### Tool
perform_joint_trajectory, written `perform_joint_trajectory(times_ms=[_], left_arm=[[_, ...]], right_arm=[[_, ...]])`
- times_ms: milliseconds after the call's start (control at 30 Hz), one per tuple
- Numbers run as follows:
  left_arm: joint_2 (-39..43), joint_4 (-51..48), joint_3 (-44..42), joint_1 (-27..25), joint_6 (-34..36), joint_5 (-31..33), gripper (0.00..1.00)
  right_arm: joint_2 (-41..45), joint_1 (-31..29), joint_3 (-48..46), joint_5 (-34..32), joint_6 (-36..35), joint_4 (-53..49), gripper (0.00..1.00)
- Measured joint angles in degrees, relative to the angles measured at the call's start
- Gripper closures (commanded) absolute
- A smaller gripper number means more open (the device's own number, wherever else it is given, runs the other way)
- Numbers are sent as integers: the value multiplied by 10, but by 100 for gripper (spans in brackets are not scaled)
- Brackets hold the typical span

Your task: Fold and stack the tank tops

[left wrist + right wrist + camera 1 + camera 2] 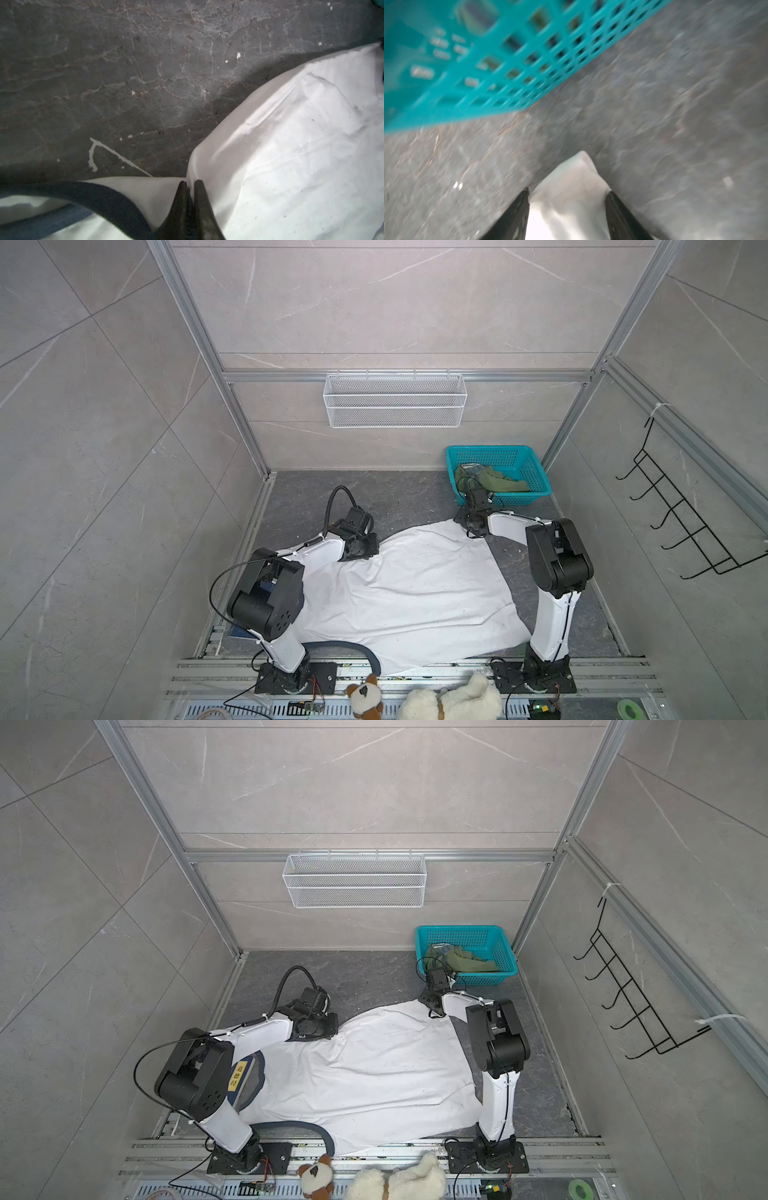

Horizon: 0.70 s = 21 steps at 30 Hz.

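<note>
The white tank top [415, 593] [374, 1077] lies spread on the dark table, and its navy trim [99, 199] shows at the left end. My left gripper [368, 549] [190, 182] is shut, pinching the cloth at its far left corner beside the trim. At the far right corner my right gripper [469, 526] [568, 191] stands open, with a loose point of white cloth between its fingers. The olive tank top [494, 481] [461, 961] lies crumpled in the teal basket [490, 450] [508, 62], just beyond the right gripper.
Two plush toys [453, 699] [365, 697] lie at the front edge by the arm bases. A white wire basket [395, 400] hangs on the back wall. A black hook rack [681, 506] is on the right wall. A green tape roll [627, 709] sits front right.
</note>
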<state>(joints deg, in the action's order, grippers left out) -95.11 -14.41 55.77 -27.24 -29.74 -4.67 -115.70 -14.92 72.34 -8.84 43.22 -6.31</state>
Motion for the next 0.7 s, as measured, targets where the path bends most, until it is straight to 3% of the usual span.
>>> perform_joint_trajectory(times_ms=[300, 567, 700], left_arm=[[38, 7, -63, -1, -13, 3, 100], [52, 12, -84, -1, -18, 17, 100], [62, 13, -90, -1, -20, 21, 100]], right_arm=[[-15, -45, 43, -5, -28, -54, 32], [-39, -68, 130, -78, -59, -138, 29], [-56, -72, 173, -103, -76, -169, 32]])
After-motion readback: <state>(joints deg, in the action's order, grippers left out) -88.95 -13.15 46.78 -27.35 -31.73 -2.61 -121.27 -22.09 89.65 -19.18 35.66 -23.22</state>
